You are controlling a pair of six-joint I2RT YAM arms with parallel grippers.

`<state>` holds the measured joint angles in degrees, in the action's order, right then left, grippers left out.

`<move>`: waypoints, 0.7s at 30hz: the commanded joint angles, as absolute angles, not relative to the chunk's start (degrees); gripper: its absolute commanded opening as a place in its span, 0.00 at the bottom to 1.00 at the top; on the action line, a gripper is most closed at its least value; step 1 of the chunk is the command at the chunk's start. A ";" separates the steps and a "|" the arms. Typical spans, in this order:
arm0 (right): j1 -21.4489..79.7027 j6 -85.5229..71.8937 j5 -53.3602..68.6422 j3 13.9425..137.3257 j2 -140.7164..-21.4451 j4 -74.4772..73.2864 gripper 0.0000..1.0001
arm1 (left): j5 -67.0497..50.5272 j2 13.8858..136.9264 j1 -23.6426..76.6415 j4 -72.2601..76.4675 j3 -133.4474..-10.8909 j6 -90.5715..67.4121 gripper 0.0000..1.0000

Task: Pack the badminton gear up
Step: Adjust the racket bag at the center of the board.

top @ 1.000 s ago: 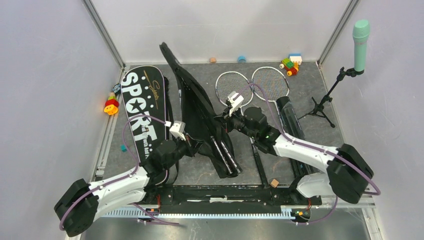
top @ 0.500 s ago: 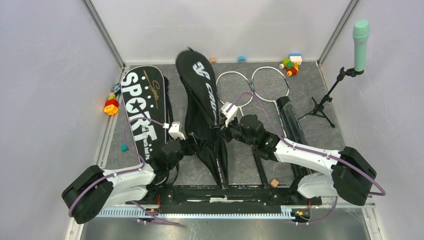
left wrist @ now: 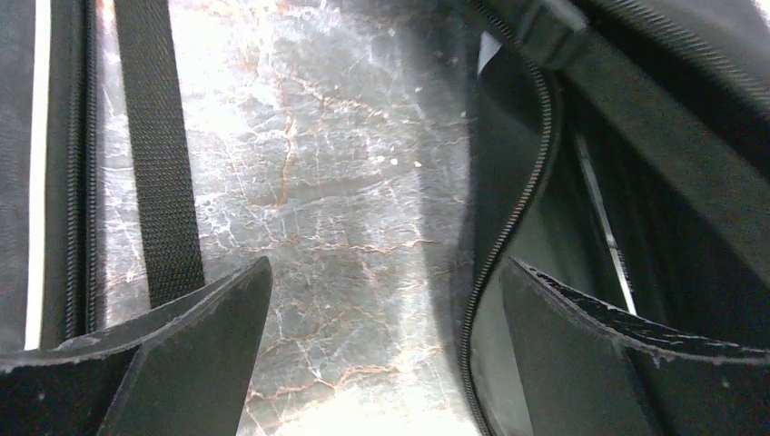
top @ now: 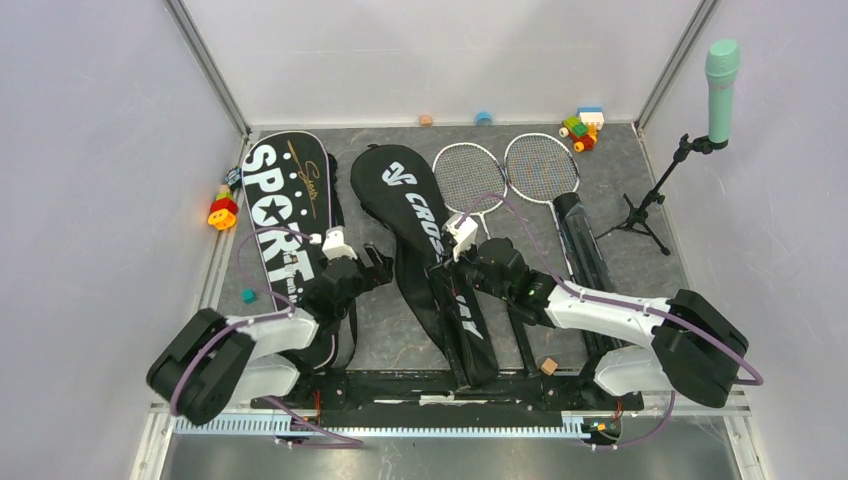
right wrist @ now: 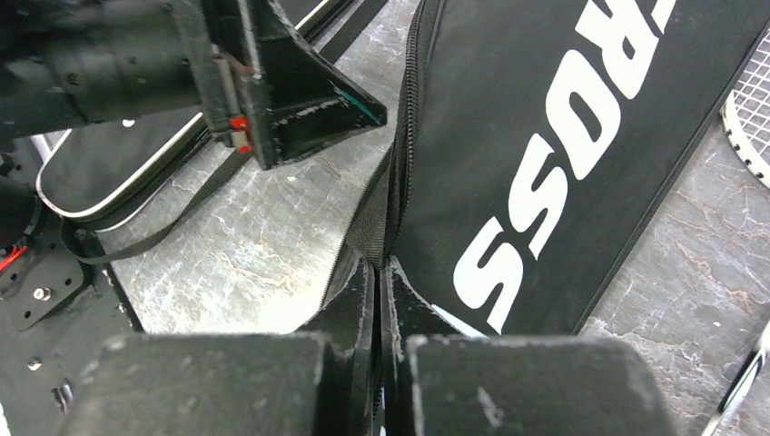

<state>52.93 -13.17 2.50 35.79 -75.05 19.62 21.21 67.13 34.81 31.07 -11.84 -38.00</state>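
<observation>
We find the CROSSWAY bag [top: 420, 215] lying on the tabletop [top: 615, 170] with one edge lifted, its lettering partly hidden under the right arm [top: 610, 305]. Right gripper [right wrist: 380, 272] pinches the bag's zippered edge. Left gripper [left wrist: 381, 309], just left of the bag, gapes wide, holding nothing. Bag's contents: we cannot tell.

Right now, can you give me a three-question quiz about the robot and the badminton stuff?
1. Fill in: ___ rackets lie bare on the table.
2. What does the right claw pinch? A) a racket, B) the edge of the CROSSWAY bag, C) nothing.
3. True or false: the left claw is open and holds nothing.
Key: 1 two; 2 B; 3 true.
</observation>
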 commanded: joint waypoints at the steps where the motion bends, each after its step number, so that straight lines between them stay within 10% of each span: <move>1: 52.17 -17.81 3.02 36.84 -72.93 26.14 0.00 | 10.54 76.23 31.77 42.30 -15.07 -36.24 1.00; 11: 48.85 -25.90 10.38 34.98 -73.35 31.59 0.00 | 0.94 99.06 31.68 54.99 -26.45 -37.01 0.99; 18: 43.59 -28.79 10.45 30.17 -69.24 31.31 0.00 | 1.90 99.84 31.65 51.66 -28.95 -37.31 0.03; 21: 41.86 -25.91 11.71 28.35 -67.24 29.34 0.00 | 3.84 94.67 31.82 44.78 -28.90 -35.68 0.02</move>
